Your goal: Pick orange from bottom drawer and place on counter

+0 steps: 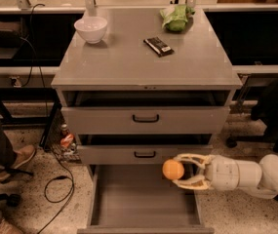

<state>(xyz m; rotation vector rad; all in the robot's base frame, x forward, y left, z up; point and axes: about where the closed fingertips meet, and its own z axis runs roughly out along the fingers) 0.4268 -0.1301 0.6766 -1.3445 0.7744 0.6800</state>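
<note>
The orange [172, 169] is round and smooth, held between the fingers of my gripper [179, 170]. The gripper comes in from the right on a white arm and is shut on the orange. It holds the fruit above the open bottom drawer [129, 199], level with the front of the middle drawer. The bottom drawer's flat grey floor shows nothing else on it. The counter [129, 57] is the grey cabinet top above.
On the counter stand a white bowl [90, 29] at the back left, a green leafy bundle [176, 17] at the back right and a dark flat packet [158, 46]. The two upper drawers are slightly open. A person's leg and shoe [7, 155] are at the left.
</note>
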